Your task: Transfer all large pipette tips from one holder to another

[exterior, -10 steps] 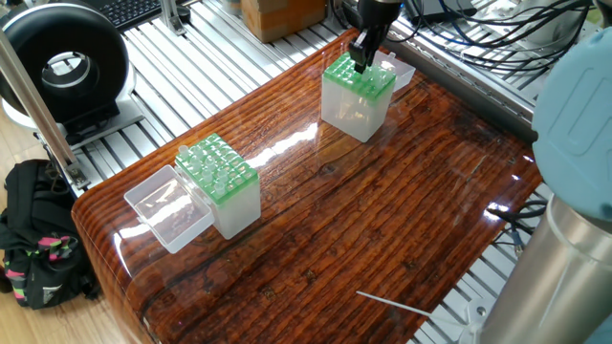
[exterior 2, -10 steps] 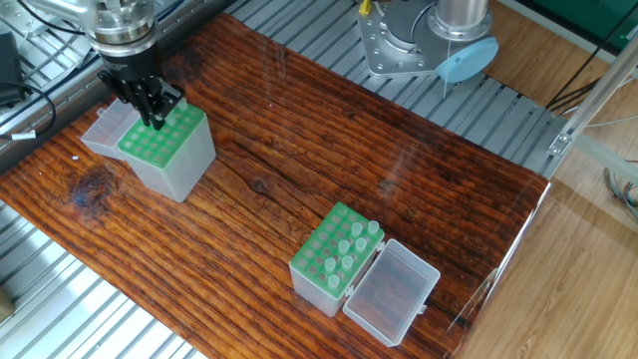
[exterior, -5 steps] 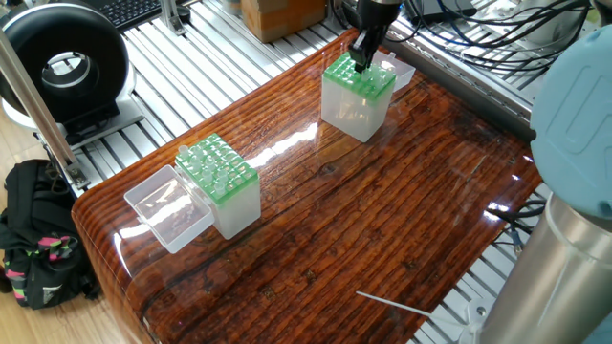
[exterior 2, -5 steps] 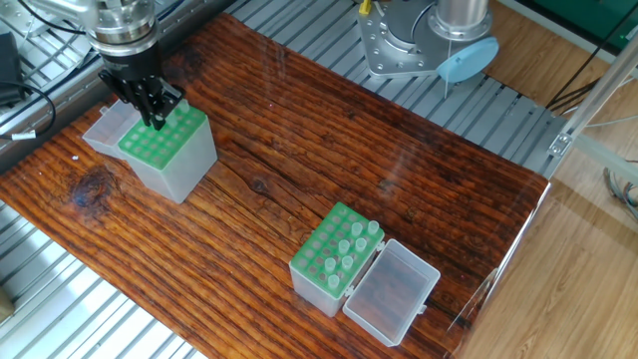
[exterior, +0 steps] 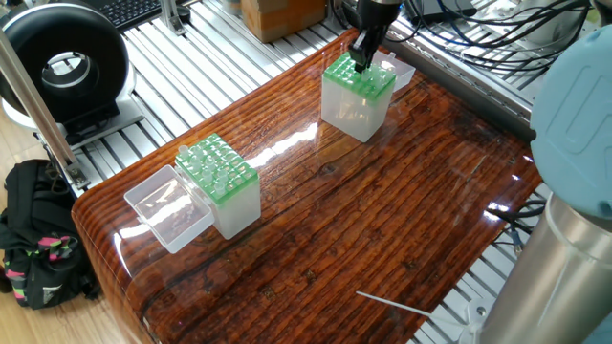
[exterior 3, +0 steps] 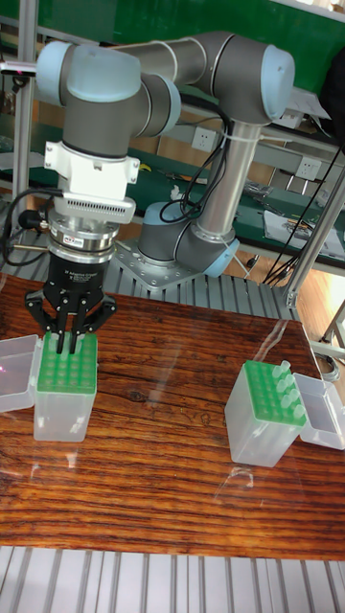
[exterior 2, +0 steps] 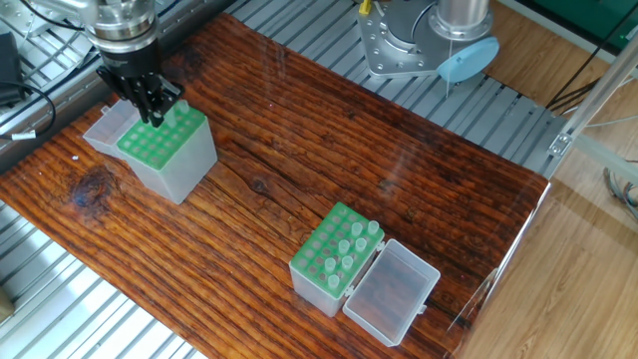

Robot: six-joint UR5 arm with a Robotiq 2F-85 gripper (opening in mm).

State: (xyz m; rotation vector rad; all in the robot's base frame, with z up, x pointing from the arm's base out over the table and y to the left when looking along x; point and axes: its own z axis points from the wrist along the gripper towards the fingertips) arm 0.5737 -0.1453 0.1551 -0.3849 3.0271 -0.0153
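Gripper [exterior 2: 155,112] at emptier holder [exterior 2: 169,150], fingers near together, grasp unclear | large pipette tips [exterior 2: 351,242] waiting in other holder [exterior 2: 334,259] | transfer mostly undone

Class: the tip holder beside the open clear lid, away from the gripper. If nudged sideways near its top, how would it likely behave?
The holder looks like thin translucent plastic, so probably light. It stands taller than wide, so a high push might tip it. The glossy table may let it slide instead.

A glossy wooden table [exterior: 382,229] sat on a ribbed aluminium frame [exterior: 191,67]. A black bag [exterior: 33,234] lay on pale floor [exterior 2: 588,289] at left.
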